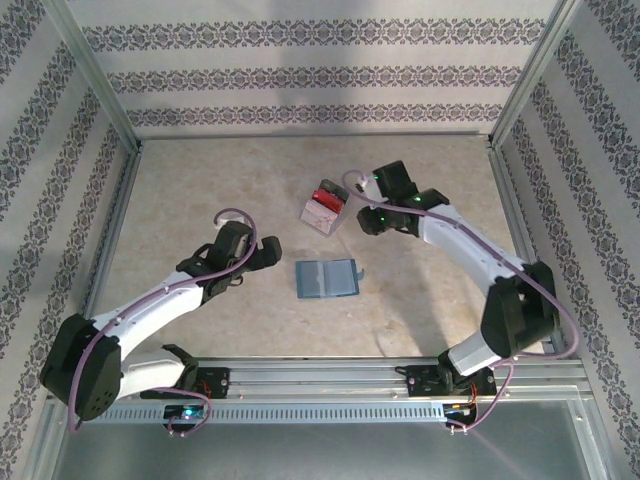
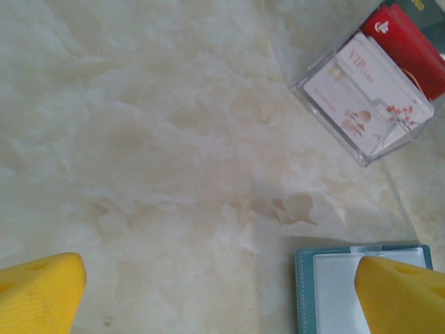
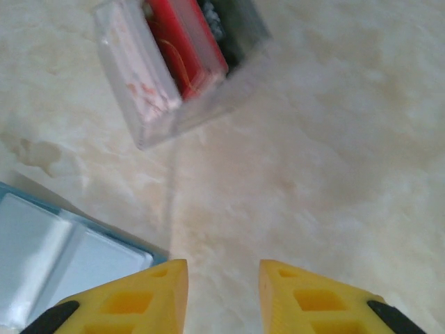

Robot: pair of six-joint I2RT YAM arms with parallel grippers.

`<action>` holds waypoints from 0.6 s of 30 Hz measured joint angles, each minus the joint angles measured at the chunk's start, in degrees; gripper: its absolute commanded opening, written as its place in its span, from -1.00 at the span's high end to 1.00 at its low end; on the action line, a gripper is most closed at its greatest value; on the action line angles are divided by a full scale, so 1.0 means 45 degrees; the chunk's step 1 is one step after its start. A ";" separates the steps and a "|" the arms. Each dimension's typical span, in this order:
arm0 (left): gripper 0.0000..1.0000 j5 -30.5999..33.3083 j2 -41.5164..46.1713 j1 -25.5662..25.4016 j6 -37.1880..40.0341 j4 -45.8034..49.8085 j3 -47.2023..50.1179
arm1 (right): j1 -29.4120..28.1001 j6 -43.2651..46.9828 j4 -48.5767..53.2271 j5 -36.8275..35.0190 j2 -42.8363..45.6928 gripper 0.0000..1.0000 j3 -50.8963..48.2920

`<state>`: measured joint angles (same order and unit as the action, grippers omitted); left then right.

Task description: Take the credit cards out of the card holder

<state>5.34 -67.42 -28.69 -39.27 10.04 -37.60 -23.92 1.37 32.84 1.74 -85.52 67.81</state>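
The teal-blue card holder lies open and flat in the middle of the table, its pale inside facing up. My left gripper hovers just left of it, open wide, and in the left wrist view the left gripper has bare table between its fingers and the card holder beside the right finger. My right gripper sits beyond the holder, beside a clear box. Seen from its wrist, the right gripper is open with nothing between the fingers. A white card and a red card stand in that box.
The clear box with the white, red and dark cards stands behind the card holder. Metal frame rails and patterned walls close in the marbled table on three sides.
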 measured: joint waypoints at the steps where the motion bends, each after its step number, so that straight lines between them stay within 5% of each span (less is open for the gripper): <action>1: -0.99 0.0136 0.0151 0.0063 0.0126 0.0053 0.0010 | 0.0121 -0.0136 -0.0087 -0.0155 0.0457 0.04 -0.0389; 4: -0.99 0.0709 0.0665 0.0238 0.0714 0.0136 0.0044 | 0.0476 -0.0559 -0.0325 -0.0782 0.1957 -0.37 -0.1579; 6: -0.99 0.1311 0.1054 0.0340 0.1326 0.0146 0.0087 | 0.0733 -0.0806 -0.0529 -0.1287 0.2982 -0.96 -0.2380; 14: -0.99 0.3551 0.2259 0.1088 0.4813 -0.1904 0.1224 | 0.2200 -0.1719 -0.1302 -0.2807 0.6256 -0.96 -0.4862; 18: -0.99 0.3570 0.2312 0.2157 0.6421 -0.3847 0.2302 | 0.3031 -0.2098 -0.1831 -0.3215 0.6936 -0.96 -0.5600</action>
<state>21.41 -57.01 -18.98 -10.37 -7.27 -27.24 -10.28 -8.08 24.60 -12.73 -54.30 42.61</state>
